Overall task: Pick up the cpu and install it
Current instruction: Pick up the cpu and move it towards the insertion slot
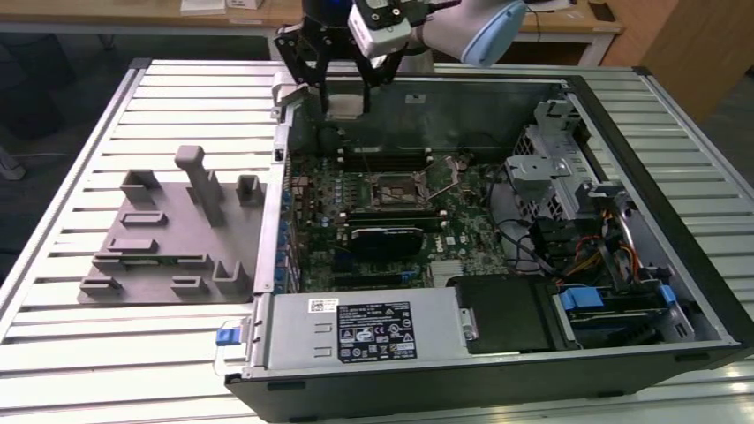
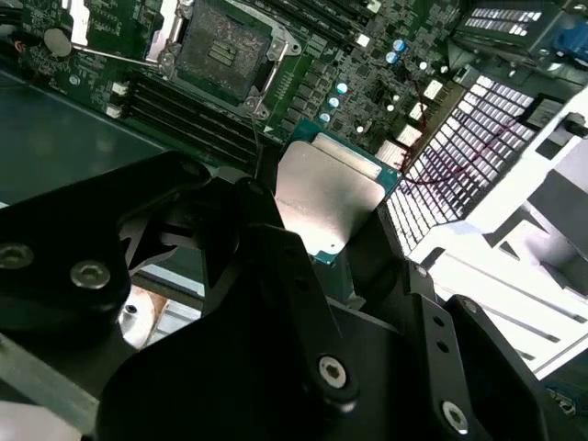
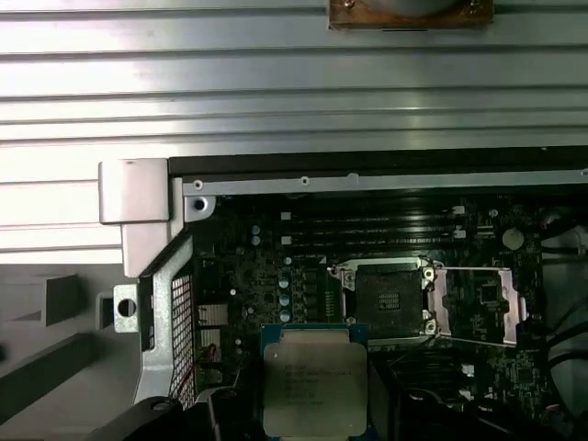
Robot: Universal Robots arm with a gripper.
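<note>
My gripper (image 1: 342, 102) hangs over the back left corner of the open computer case (image 1: 659, 177), shut on the cpu (image 1: 343, 107). In both wrist views the cpu (image 2: 326, 197) (image 3: 312, 381) is a flat silver square with a thin teal-edged rim, pinched at its sides between the black fingers (image 2: 266, 248). The motherboard's empty socket (image 1: 398, 187) (image 2: 220, 46) (image 3: 386, 294) lies below and apart from the cpu, with its metal load plate (image 3: 482, 303) swung open beside it.
The case lies on a slatted metal table (image 1: 71, 353). A grey plastic fixture (image 1: 177, 238) with upright blocks stands to the exterior view's left of the case. Drive cages and cables (image 1: 589, 230) fill the case's right side, and a power supply (image 1: 359, 327) its front.
</note>
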